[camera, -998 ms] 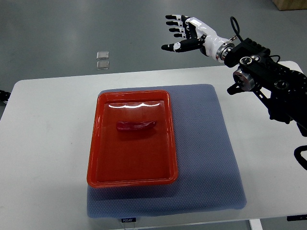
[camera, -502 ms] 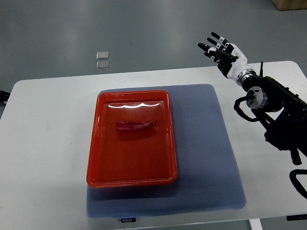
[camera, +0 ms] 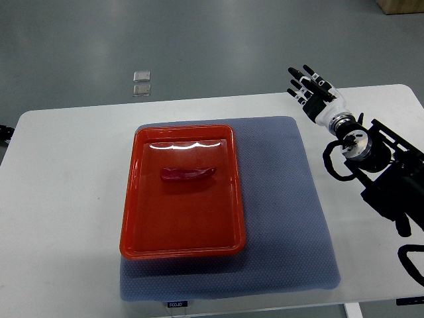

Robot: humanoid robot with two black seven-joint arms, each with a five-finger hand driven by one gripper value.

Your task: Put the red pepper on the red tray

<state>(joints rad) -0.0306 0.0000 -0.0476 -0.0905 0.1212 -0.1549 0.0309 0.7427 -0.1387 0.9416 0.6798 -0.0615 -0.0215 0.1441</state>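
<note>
A red pepper [camera: 187,174] lies on its side inside the red tray [camera: 182,246], in the tray's upper half. The tray rests on a blue-grey mat [camera: 285,199] on the white table. My right hand [camera: 310,89] is far off to the tray's upper right, above the table's far edge, with its fingers spread and nothing in them. Its black arm runs down the right side of the picture. The left hand does not show.
Two small clear squares [camera: 142,83] lie on the grey floor beyond the table. A dark bit of equipment [camera: 4,132] pokes in at the left edge. A corner of a cardboard box [camera: 401,5] shows at the top right.
My right hand has pulled back to the right and down, turning from palm-sideways to fingers pointing away. The pepper and tray have stayed put.
</note>
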